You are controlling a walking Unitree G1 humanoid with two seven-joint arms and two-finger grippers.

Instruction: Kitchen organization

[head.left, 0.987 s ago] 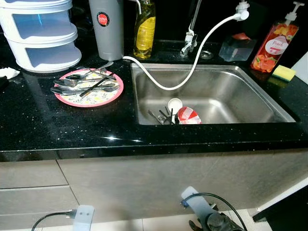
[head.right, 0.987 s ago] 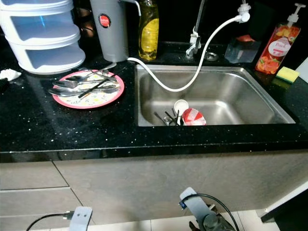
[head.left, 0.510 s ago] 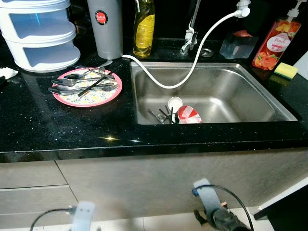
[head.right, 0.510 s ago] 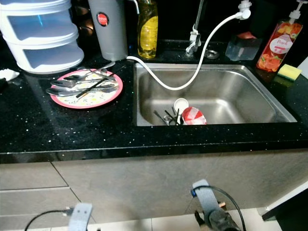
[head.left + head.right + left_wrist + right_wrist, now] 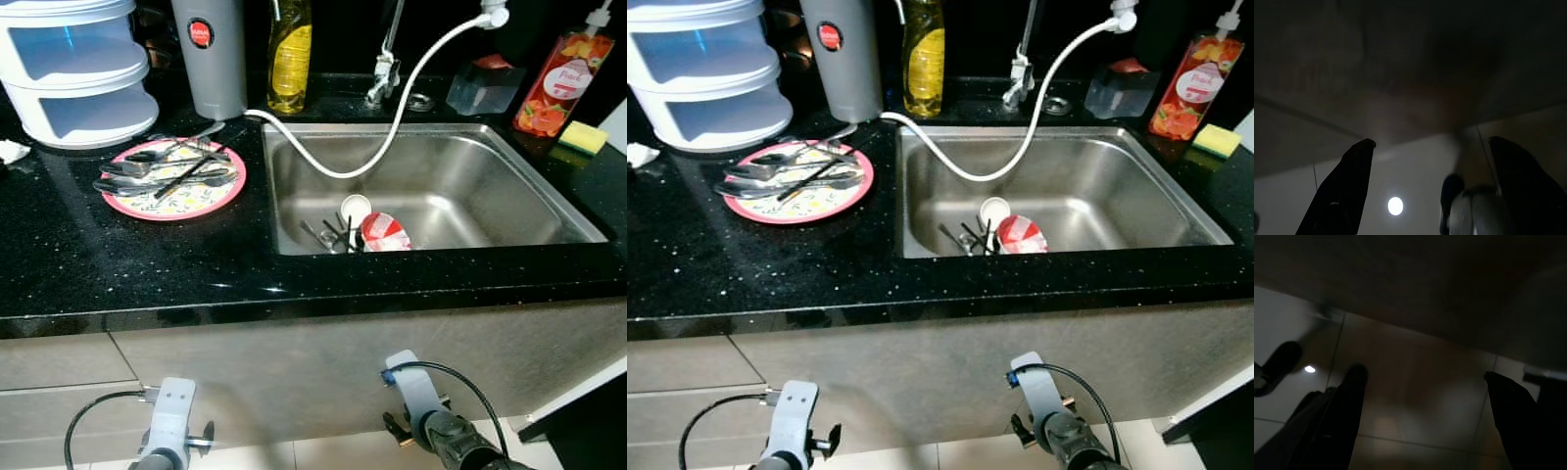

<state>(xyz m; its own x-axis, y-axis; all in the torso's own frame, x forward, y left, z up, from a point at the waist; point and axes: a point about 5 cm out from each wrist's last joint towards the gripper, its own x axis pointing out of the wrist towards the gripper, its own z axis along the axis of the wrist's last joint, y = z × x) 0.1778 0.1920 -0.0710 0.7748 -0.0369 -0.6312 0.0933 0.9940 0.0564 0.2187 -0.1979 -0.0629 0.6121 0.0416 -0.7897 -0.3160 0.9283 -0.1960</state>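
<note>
- Left eye view: both my arms hang low in front of the cabinet, below the desk (image 5: pixel 118 264) edge. The task's things are up and ahead of my end effectors: a pink plate (image 5: pixel 174 178) loaded with spoons and forks (image 5: pixel 162 168) above my left one, and the sink (image 5: pixel 549 201), holding a red-and-white cup (image 5: pixel 384 232) and dark utensils (image 5: pixel 331 235), above my right one.
- Right eye view: I judge the main risk to be the white hose (image 5: pixel 1019 127) drooping into the sink; reaching for the cup, I could snag it. The cutlery lies loose on the plate, so a clumsy lift would likely scatter it. The tall yellow bottle (image 5: pixel 922 59) and grey container (image 5: pixel 844 59) behind could tip if I overreach.
- Writing: the grey container bears a round red label and the orange pump bottle (image 5: pixel 1190 93) a white oval one; neither is legible to me.
- Left wrist view: my left end effector (image 5: pixel 1430 191) points at the dim floor, fingers spread wide, holding nothing.
- Right wrist view: my right end effector (image 5: pixel 1422 421) is likewise spread apart and empty, over floor tiles.
</note>
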